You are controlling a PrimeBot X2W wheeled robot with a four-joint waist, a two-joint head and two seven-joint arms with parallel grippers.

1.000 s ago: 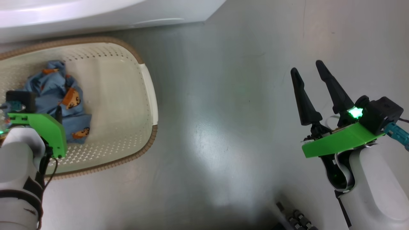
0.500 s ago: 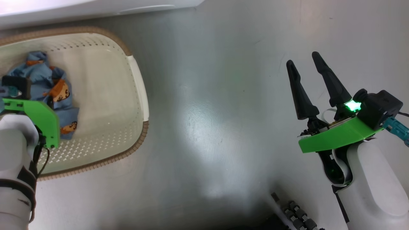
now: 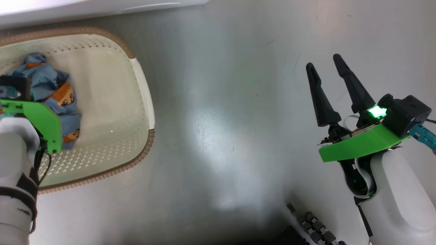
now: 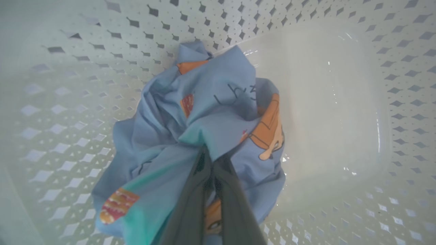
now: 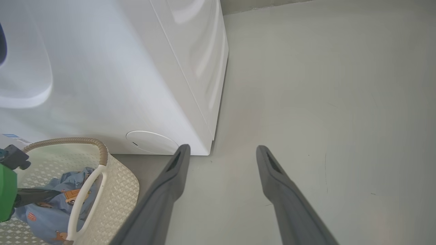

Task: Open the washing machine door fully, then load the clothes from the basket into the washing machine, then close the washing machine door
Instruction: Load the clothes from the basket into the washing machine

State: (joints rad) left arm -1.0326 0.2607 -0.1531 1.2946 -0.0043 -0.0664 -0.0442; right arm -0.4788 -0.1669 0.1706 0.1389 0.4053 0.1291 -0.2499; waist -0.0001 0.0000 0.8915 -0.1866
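Nearest, the left gripper has its two dark fingers pressed together on a fold of the light blue garment, pinching cloth at the crest of the heap; the garment lies bunched on the bottom of the basket, not yet lifted clear, its largest orange print toward 3 o'clock in the left wrist view. In the head view the basket sits at 9 o'clock on the floor; the right gripper hangs at 2 o'clock, well apart from it, fingers spread wide and holding nothing. Farther off, the washing machine stands just beyond the basket, at 11 o'clock in the right wrist view, its round service cover low on the front. Whether the door is open I cannot tell. My reading: loading is under way, with the grasp made; lifting out, carrying to the drum and closing the door remain; whether a second garment lies beneath the blue one I cannot tell.
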